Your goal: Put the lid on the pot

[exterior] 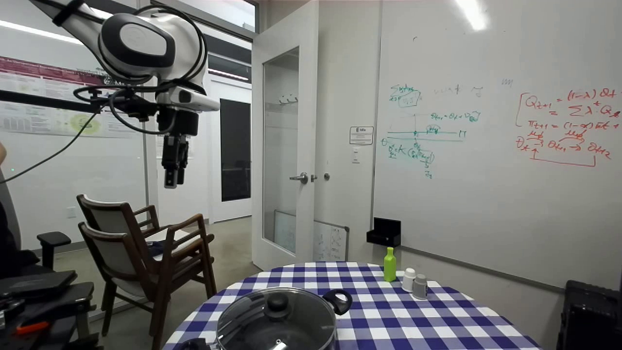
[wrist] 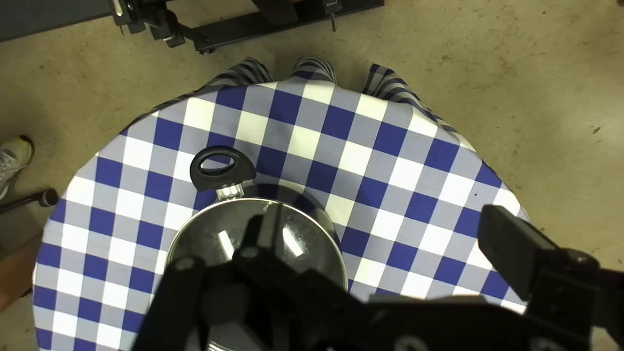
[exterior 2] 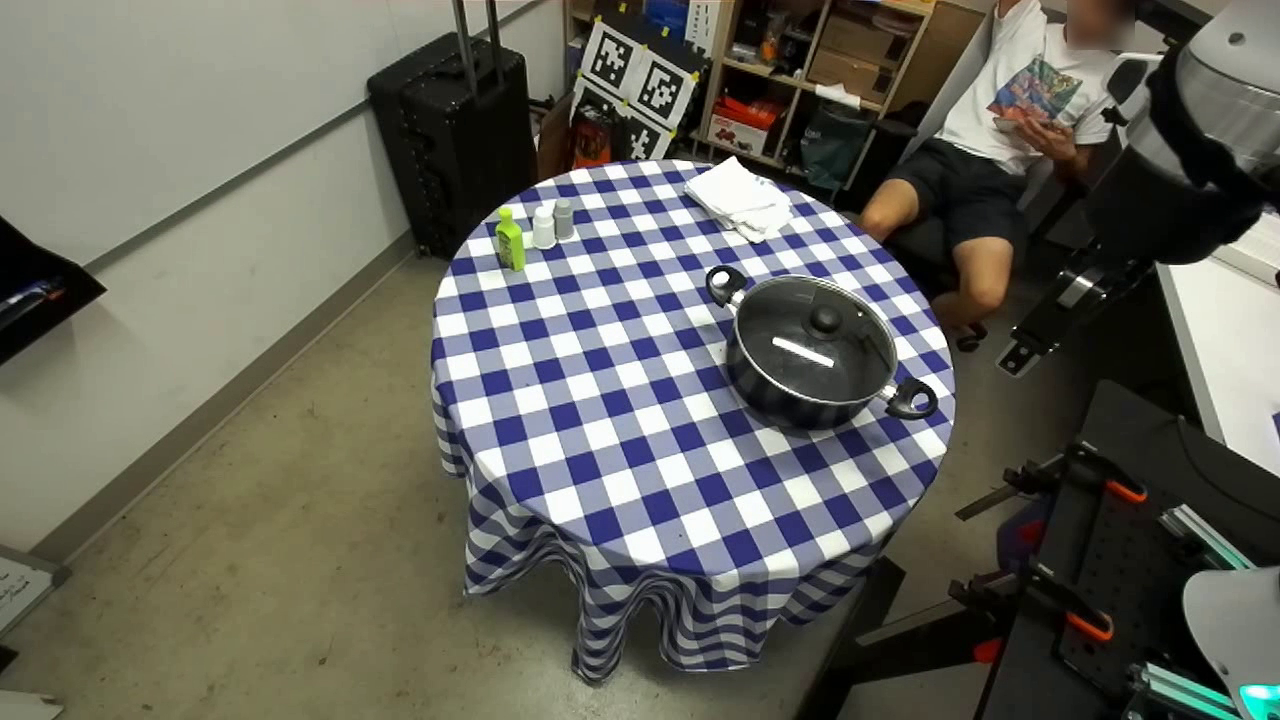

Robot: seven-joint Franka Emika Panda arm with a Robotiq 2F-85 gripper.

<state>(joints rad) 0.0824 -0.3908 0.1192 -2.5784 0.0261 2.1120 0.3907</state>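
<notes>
The glassy round lid [exterior 2: 765,345] with a dark central knob [exterior 2: 825,319] lies level on the black pot [exterior 2: 785,405], its edge matching the rim. Both exterior views show it there, as does the wrist view, where my gripper's dark parts cover the lower part of the lid [wrist: 204,239] and hide the knob. One black pot handle [wrist: 246,171] points up in that view. My gripper [wrist: 379,217] is open, nothing between its widely parted fingers. In an exterior view, the gripper [exterior: 175,181] hangs high above table level, pointing down, apart from the pot and lid.
A blue-and-white checked cloth [exterior 2: 620,400] covers the round table. Toward its far side stand a green bottle [exterior 2: 510,240], a white shaker [exterior 2: 543,228] and a grey shaker [exterior 2: 564,220]. A folded white cloth [exterior 2: 738,200] lies near the edge. A person [exterior 2: 1035,130] sits beside the table.
</notes>
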